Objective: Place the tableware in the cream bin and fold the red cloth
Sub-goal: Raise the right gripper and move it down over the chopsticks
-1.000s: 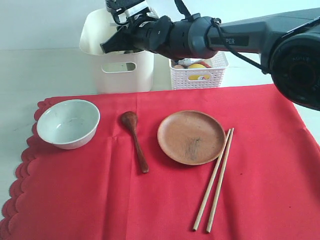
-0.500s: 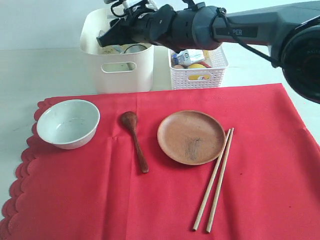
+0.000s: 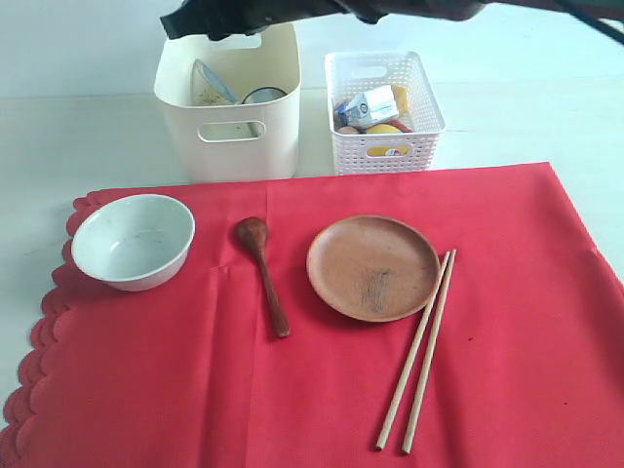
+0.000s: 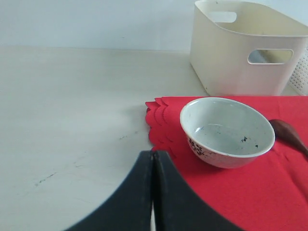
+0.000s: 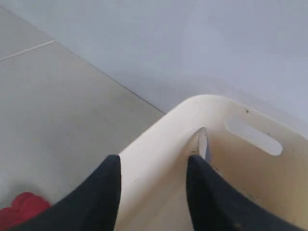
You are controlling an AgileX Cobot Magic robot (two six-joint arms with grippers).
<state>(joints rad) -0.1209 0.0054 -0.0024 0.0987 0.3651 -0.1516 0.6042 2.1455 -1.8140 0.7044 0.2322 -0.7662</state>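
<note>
Binning underway: right gripper [image 5: 153, 166] over the cream bin [image 3: 229, 146], jaws parted, empty (left gripper [image 4: 154, 161] closed, empty). Next, likely a rim grasp on the bowl [image 3: 134, 241] in front of the bin.

Left gripper [image 4: 153, 155]: the two dark fingers [image 4: 139, 192] are pressing flat against each other with no gap, gripping nothing (only the fingers are showing in the wrist view).

Right gripper [image 5: 153, 161]: its fingers [image 5: 103, 192] are standing apart, empty.

Right arm [image 3: 322, 10] is stretching along the top edge of the exterior view, its tip reaching past the middle to the left.
</note>
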